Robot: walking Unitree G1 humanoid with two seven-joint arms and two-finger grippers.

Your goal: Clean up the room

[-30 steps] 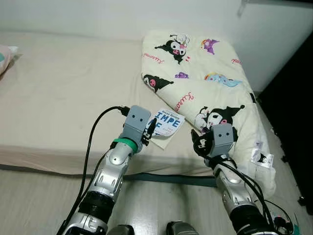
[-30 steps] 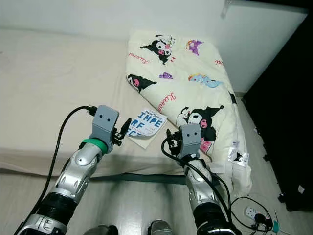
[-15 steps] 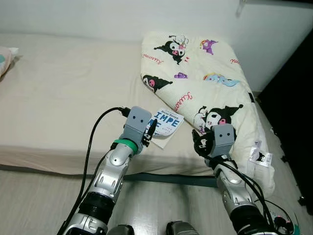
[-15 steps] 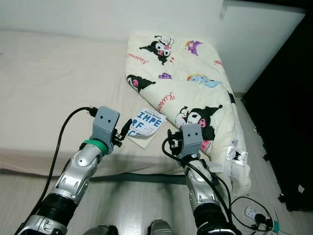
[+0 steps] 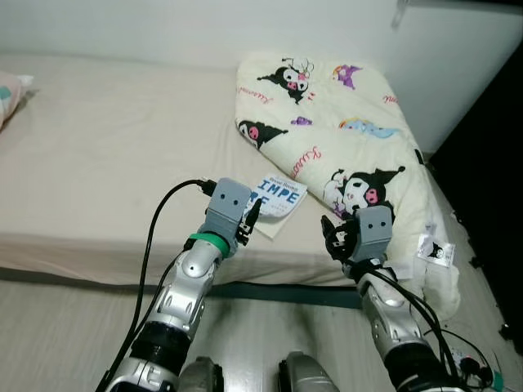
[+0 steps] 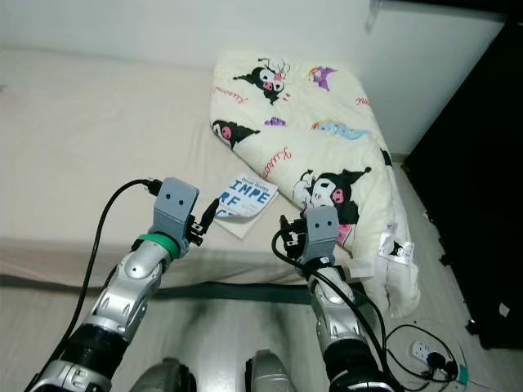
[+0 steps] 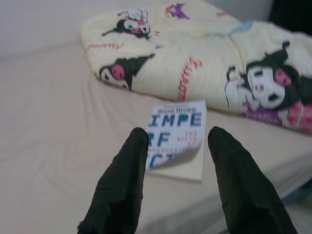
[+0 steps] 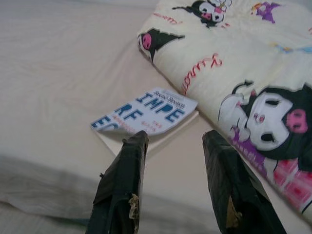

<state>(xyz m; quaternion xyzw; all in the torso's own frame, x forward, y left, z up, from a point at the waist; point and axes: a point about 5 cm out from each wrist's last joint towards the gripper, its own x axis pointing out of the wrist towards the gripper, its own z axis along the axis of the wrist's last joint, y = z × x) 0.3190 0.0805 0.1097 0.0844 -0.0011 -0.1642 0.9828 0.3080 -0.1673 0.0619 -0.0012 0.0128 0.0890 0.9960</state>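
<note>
You are looking down at a bed (image 5: 98, 147) with a plain cream sheet, and a folded quilt (image 5: 343, 139) with black cartoon animals lies on its right side, with one end hanging over the bed's front edge near the pale floor. A bit of a pink pillow (image 5: 6, 90) peeks in at the far left. The book (image 5: 276, 200) lies flat on the sheet near the front edge of the bed, just beside the quilt, between your two arms. Its long side runs at a slant, with the top of the book pointing up toward the quilt and the wall. The front cover curls up at the near corner. You can read big blue letters "IMPE" on top, then "RF" under that, and small words that look like "Brené Brown" at the very top. Your left gripper (image 7: 175, 156) is wide open with nothing in it, and its fingers point at the book from just in front of it. Your right gripper (image 8: 170, 161) is also wide open and holds nothing, close to the book and next to the quilt. Nothing lies on top of the book.
</note>
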